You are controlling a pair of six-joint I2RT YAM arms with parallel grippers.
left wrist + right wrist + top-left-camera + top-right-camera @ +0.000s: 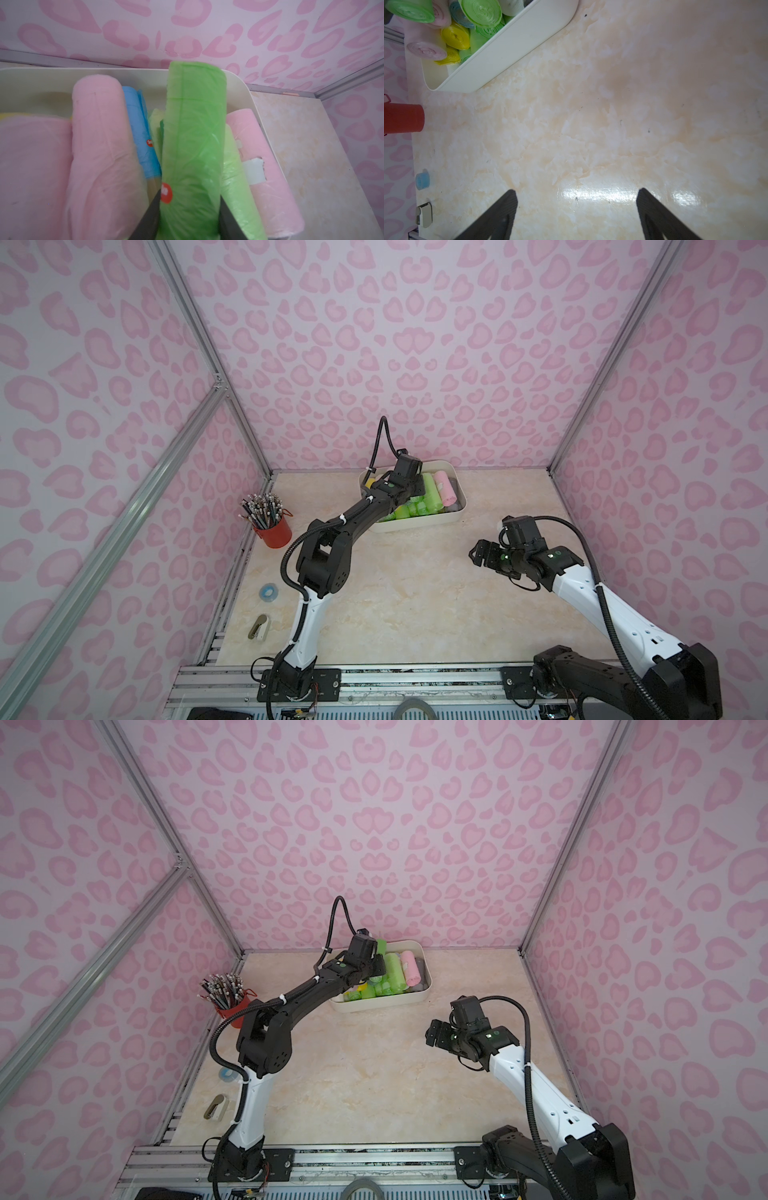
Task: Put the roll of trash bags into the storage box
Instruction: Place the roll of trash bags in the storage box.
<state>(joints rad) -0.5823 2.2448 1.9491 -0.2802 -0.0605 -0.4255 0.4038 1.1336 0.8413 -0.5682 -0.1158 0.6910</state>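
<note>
We see the left gripper (190, 195) closed on a green roll of trash bags (193, 128). Its two dark fingers (151, 212) press on both sides of the roll. The roll is over the storage box (245, 89), above the other rolls (99, 135) that lie inside, which are pink, blue and light green. Whether it touches them we cannot tell. The storage box stands on the table (415, 614), near the back wall. The right gripper (576, 190) is over the bare table, well apart from the storage box. Its fingers are spread wide with nothing between them.
</note>
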